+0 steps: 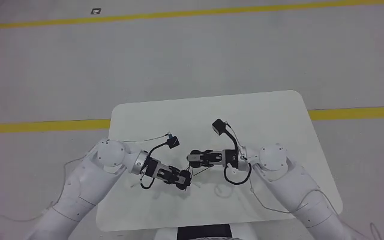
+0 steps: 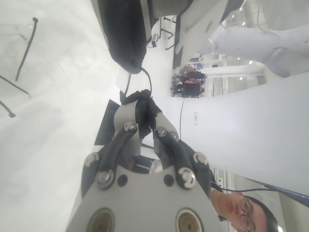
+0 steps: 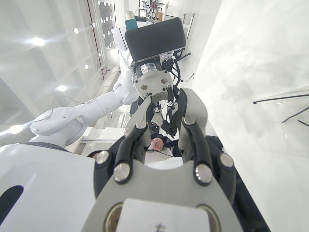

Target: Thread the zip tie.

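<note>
My left gripper is shut on a black zip tie, which curls in a small loop just past its cloth-wrapped fingertips. Both grippers meet tip to tip over the front middle of the white table. The left gripper is nearer the front edge, with the right gripper just behind it. The thin tie runs between them. My right gripper is open, its fingers standing just behind the left gripper's tip. Its black pad ends right at the tie's loop.
Several spare black zip ties lie flat on the table below the grippers. The table's front edge is close below both arms. Bare tabletop stretches toward the back and the right.
</note>
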Robot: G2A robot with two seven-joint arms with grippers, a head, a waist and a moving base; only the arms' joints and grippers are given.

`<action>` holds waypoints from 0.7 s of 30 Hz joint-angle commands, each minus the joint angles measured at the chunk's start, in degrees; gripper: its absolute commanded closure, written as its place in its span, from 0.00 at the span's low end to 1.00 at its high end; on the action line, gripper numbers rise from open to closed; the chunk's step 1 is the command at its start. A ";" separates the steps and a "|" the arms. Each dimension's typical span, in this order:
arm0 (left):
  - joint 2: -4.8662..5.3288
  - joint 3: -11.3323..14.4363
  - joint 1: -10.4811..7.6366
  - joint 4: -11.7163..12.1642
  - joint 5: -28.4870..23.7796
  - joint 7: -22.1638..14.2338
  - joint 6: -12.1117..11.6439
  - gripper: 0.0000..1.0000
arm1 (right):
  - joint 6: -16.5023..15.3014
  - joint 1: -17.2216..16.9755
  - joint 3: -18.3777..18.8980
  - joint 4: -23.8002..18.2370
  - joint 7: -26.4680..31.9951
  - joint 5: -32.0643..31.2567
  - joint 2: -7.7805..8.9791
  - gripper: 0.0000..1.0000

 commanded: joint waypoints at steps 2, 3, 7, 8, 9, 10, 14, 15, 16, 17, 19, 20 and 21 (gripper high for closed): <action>0.00 0.00 0.00 0.00 0.00 0.00 0.00 1.00 | 0.04 0.06 -0.08 -0.06 0.61 -0.17 0.12 0.80; 0.00 0.00 0.00 0.00 0.00 0.00 0.00 1.00 | 0.02 0.10 -0.16 -0.11 0.91 -0.33 0.17 0.81; 0.00 0.00 0.00 0.00 0.00 0.00 0.00 1.00 | -0.11 0.29 -0.49 -0.22 1.69 -0.55 0.30 0.84; 0.00 0.00 0.00 0.00 0.00 0.00 0.00 1.00 | -0.13 0.33 -0.57 -0.23 1.77 -0.56 0.32 0.85; 0.00 0.00 0.00 0.00 0.00 0.00 0.00 1.00 | -0.16 0.37 -0.66 -0.23 1.86 -0.58 0.34 0.87; 0.00 0.00 0.00 0.00 0.00 0.00 0.00 1.00 | -0.18 0.42 -0.75 -0.21 1.87 -0.58 0.36 0.89; 0.00 0.00 0.00 0.00 0.00 0.00 0.00 1.00 | -0.25 0.61 -1.02 -0.12 1.86 -0.54 0.43 0.96; 0.00 0.00 0.00 0.00 0.00 0.00 0.00 1.00 | -0.27 0.65 -1.08 -0.10 1.85 -0.51 0.44 0.98; 0.00 0.00 0.00 0.00 0.00 0.00 0.00 1.00 | -0.29 0.71 -1.15 -0.08 1.86 -0.49 0.46 0.99; 0.00 0.00 0.00 0.00 0.00 0.00 0.00 1.00 | -0.31 0.75 -1.20 -0.05 1.84 -0.47 0.48 0.98; 0.00 0.00 0.00 0.00 0.00 0.00 0.00 1.00 | -0.34 0.82 -1.28 -0.02 1.78 -0.43 0.51 1.00; 0.00 0.00 0.00 0.00 0.00 0.00 0.00 1.00 | -0.35 0.86 -1.32 -0.02 1.67 -0.41 0.53 1.00; 0.00 0.00 0.00 0.00 0.00 0.00 0.00 1.00 | -0.37 0.87 -1.34 -0.02 1.56 -0.35 0.54 1.00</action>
